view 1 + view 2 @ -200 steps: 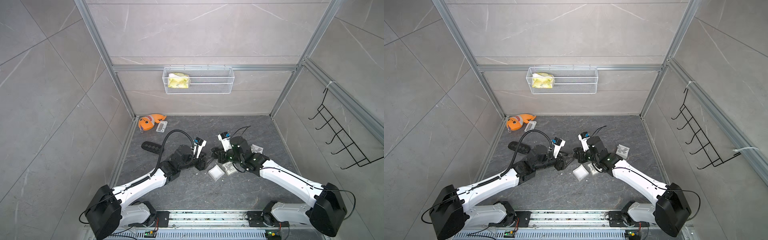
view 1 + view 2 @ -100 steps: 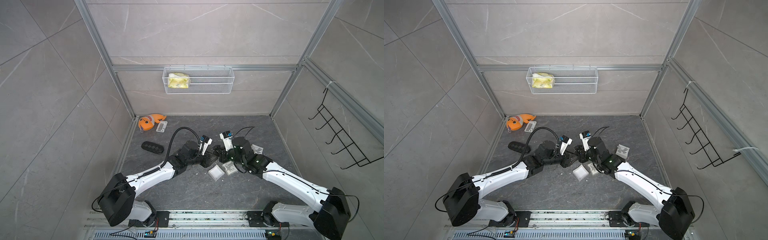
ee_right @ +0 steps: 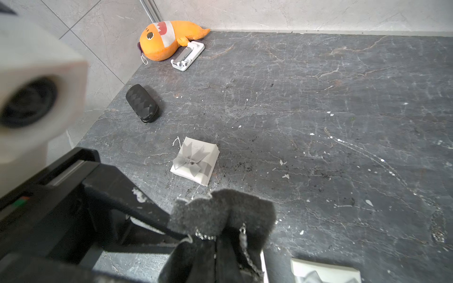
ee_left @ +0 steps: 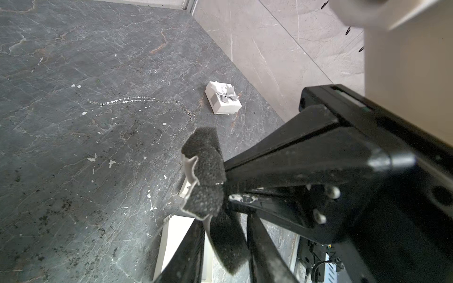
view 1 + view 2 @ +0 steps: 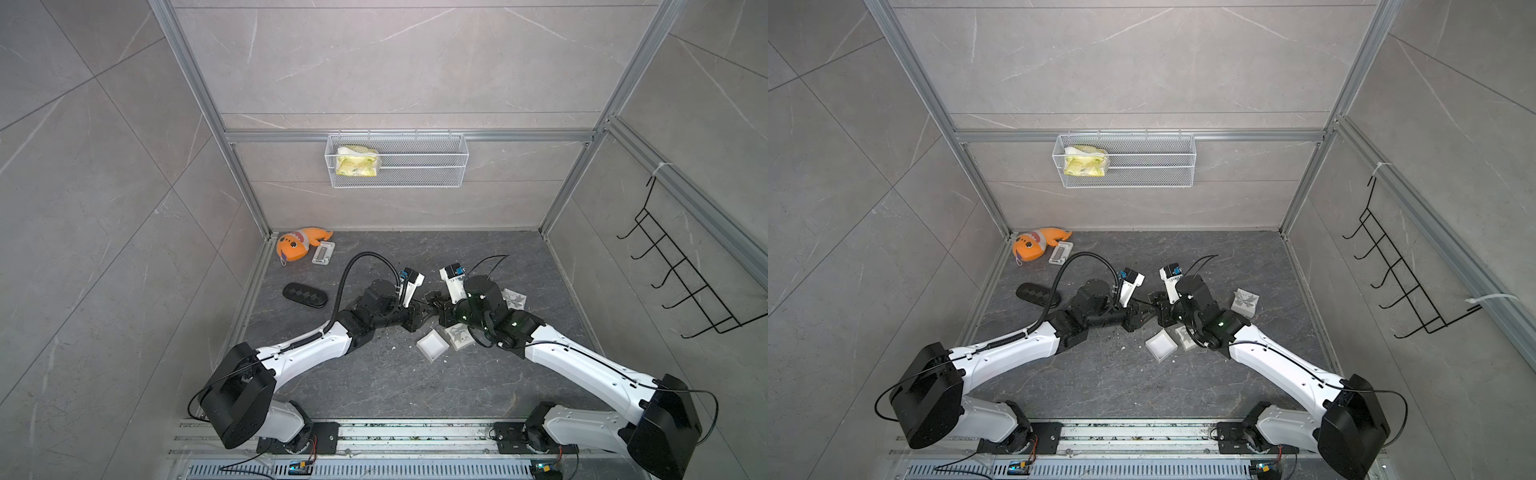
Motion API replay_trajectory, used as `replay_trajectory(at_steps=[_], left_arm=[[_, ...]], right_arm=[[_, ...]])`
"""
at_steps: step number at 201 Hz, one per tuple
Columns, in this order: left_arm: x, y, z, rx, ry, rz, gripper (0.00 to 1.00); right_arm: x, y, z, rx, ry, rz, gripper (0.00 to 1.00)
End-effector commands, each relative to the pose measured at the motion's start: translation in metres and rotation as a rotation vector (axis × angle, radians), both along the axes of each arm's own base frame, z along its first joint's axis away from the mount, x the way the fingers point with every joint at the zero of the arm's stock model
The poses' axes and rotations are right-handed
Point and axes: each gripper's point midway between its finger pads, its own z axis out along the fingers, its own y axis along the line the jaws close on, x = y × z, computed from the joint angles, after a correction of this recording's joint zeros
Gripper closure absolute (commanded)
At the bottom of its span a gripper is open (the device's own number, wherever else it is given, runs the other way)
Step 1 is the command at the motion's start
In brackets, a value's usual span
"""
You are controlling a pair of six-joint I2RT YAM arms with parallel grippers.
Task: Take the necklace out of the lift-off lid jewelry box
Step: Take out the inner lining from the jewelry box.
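Observation:
My right gripper (image 3: 215, 245) is shut on a black foam pad (image 3: 220, 210) with a thin silver necklace (image 3: 242, 235) draped over it. The pad hangs above the floor mid-table, where both grippers meet in both top views. My left gripper (image 4: 223, 227) faces it, right gripper (image 5: 438, 309) and left gripper (image 5: 424, 311) tip to tip. The left jaws stand narrowly open around the pad's hanging end (image 4: 225, 245). The open white box base (image 5: 432, 344) sits just in front, its bowed lid (image 5: 459, 336) beside it.
A second chain (image 4: 137, 100) lies loose on the dark stone floor. A closed bowed box (image 5: 513, 298) sits at the right, another bowed lid (image 3: 196, 159) beneath my left arm. A black case (image 5: 304, 294), an orange plush (image 5: 297, 248) and a white clip (image 5: 323, 253) sit back left.
My left arm has swung right to meet the right gripper, and its jaws have narrowed around the foam pad. The right gripper has kept its hold, shifting only slightly.

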Motion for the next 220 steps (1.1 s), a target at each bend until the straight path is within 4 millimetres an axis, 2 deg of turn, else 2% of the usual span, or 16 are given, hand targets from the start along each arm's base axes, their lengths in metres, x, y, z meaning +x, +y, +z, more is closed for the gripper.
replay_trajectory(at_steps=[1,33,62,105,127,169,220], left_arm=[[0.007,-0.009,0.022,-0.055,-0.04,-0.011,0.73],[0.011,-0.008,0.019,-0.041,-0.052,0.005,0.86],[0.012,-0.002,0.019,-0.016,-0.083,0.019,0.97],[0.009,0.013,0.024,0.009,-0.146,0.023,1.0],[0.004,0.018,0.026,0.023,-0.188,0.001,1.0],[-0.005,0.026,0.036,0.035,-0.26,-0.035,1.0],[-0.021,0.028,0.04,0.033,-0.287,-0.118,1.0]], right_arm=[[-0.007,0.004,0.012,0.04,-0.018,0.028,1.0],[-0.008,0.006,0.014,0.042,-0.007,0.038,1.0],[-0.011,0.005,0.019,0.038,-0.003,0.052,0.89],[-0.017,0.002,0.027,0.048,0.015,0.086,0.72],[-0.022,0.003,0.03,0.065,0.021,0.131,0.66],[-0.029,0.006,0.033,0.081,0.014,0.204,0.66],[-0.028,0.008,0.04,0.083,-0.027,0.235,0.74]])
